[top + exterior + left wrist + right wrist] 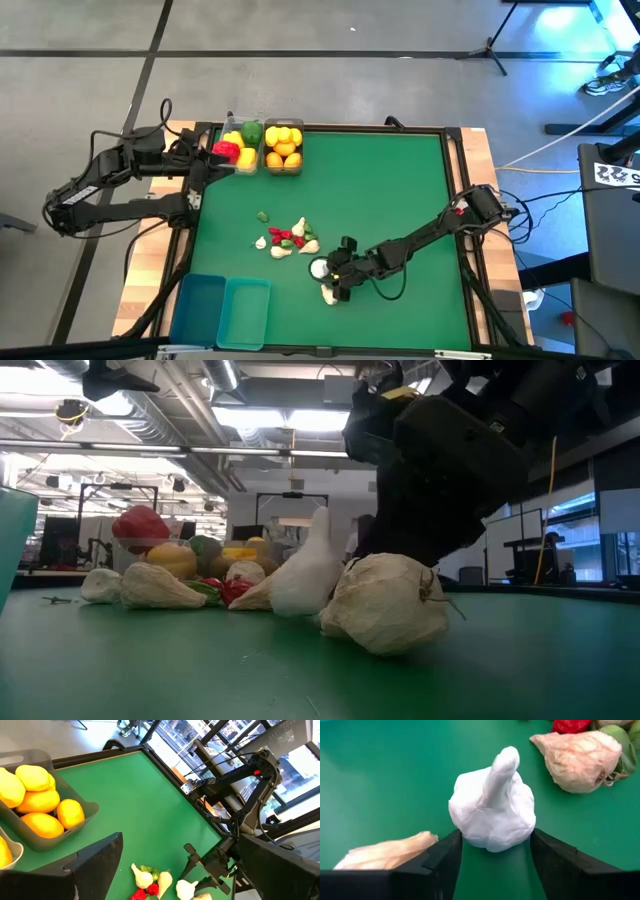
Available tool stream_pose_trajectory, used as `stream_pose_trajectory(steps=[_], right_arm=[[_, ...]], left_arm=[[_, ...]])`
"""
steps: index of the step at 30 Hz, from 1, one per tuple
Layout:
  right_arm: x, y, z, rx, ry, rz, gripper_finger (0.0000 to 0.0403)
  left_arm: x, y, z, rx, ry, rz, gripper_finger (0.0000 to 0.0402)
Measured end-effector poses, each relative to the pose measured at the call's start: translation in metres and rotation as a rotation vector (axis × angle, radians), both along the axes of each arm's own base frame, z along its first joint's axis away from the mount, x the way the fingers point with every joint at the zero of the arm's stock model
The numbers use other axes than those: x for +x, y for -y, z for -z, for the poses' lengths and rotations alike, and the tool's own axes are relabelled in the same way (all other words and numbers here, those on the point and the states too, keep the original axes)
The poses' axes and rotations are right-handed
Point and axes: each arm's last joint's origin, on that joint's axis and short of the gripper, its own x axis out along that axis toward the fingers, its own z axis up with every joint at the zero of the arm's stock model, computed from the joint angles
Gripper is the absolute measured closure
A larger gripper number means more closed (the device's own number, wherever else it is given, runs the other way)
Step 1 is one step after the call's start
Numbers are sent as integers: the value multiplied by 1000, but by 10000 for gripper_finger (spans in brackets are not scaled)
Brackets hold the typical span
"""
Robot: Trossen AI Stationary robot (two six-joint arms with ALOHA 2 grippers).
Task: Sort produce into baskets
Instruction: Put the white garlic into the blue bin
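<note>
right gripper (495,850) | closing fingers narrowly around white garlic bulb (492,815), 5 o'clock on surface (400,190), upright for pickup | left gripper (165,870) waiting wide, 10 o'clock

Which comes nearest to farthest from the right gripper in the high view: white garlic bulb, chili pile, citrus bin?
From the right gripper:
1. White garlic bulb, between its fingers.
2. Chili pile, mid-table, toward the left arm.
3. Citrus bin, at the far edge.

Green table mat (400,190), tripod (497,40)
</note>
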Motion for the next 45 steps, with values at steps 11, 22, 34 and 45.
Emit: stream_pose_trajectory(steps=[11,22,34,45], right_arm=[[3,4,-1,41,2,13,93],[11,4,-8,11,35,-19,62],[21,11,4,1,68,3,150],[34,3,-14,62,106,-27,212]], left_arm=[[0,0,0,-8,-3,-4,15],[-1,0,3,-19,-34,-10,15],[-1,0,3,-24,-34,-15,15],[-1,0,3,-23,-33,-15,15]])
